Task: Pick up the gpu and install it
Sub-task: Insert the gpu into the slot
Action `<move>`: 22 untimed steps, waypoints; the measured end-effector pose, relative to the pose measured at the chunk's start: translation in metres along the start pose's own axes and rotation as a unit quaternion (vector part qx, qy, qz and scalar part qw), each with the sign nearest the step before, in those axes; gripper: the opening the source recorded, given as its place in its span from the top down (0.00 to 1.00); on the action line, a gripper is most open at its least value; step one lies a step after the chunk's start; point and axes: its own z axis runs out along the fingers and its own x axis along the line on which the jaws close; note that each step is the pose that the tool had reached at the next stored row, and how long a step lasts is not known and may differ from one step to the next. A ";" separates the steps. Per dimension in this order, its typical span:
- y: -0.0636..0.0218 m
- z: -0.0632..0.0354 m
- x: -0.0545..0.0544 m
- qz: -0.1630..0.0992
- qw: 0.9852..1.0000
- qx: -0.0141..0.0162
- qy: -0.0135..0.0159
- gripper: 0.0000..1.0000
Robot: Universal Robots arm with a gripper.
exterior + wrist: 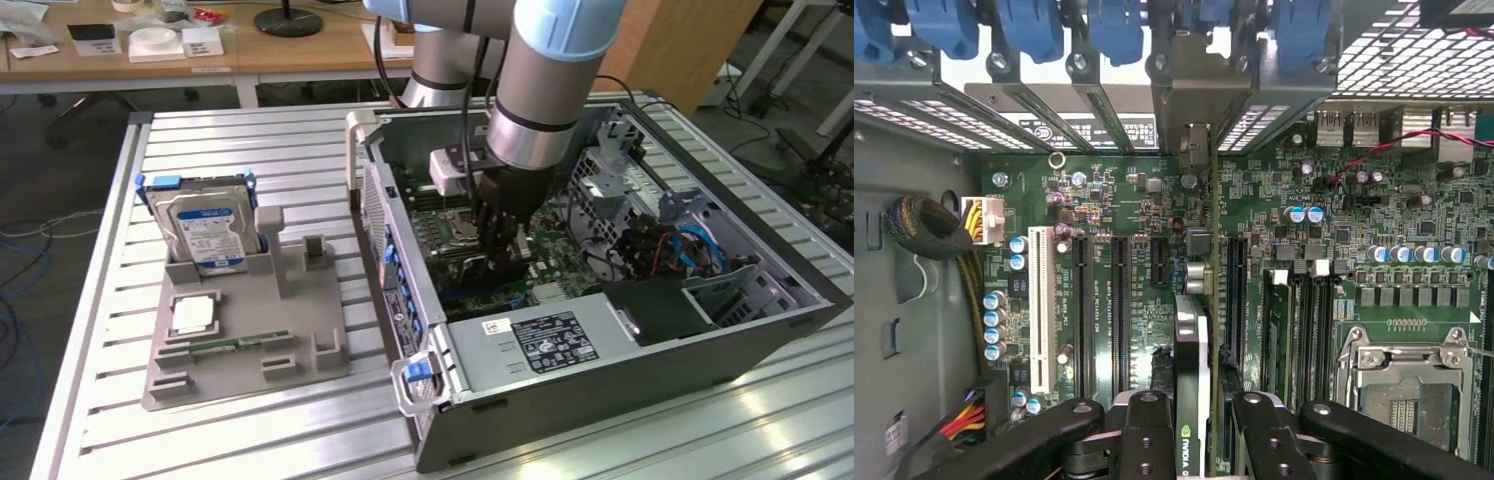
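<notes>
In the wrist view the gpu (1194,345) stands edge-on between my two black fingers (1144,430). Its black cooler faces one finger and its thin green board faces the other. My gripper (1194,425) is shut on it. The card's pale metal end bracket (1192,145) reaches the slotted rear wall of the case. The card hangs over the long black slots of the green motherboard (1114,210); whether it touches a slot I cannot tell. In the exterior view my gripper (503,250) is lowered inside the open computer case (627,365), with the gpu (507,272) dark below it.
A silver hard drive (207,235) stands in a grey holder (254,340) at the exterior view's left, with a narrow memory stick (227,345) lying on it. Inside the case are the power supply (554,340), a CPU socket (1404,385), a white slot (1039,300) and cable bundles (924,230).
</notes>
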 end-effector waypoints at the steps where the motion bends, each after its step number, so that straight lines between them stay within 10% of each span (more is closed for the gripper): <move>1: 0.0000 0.0005 0.000 0.000 1.000 0.000 0.000 0.73; 22: 0.0002 0.0018 0.000 0.000 1.000 0.000 0.000 0.73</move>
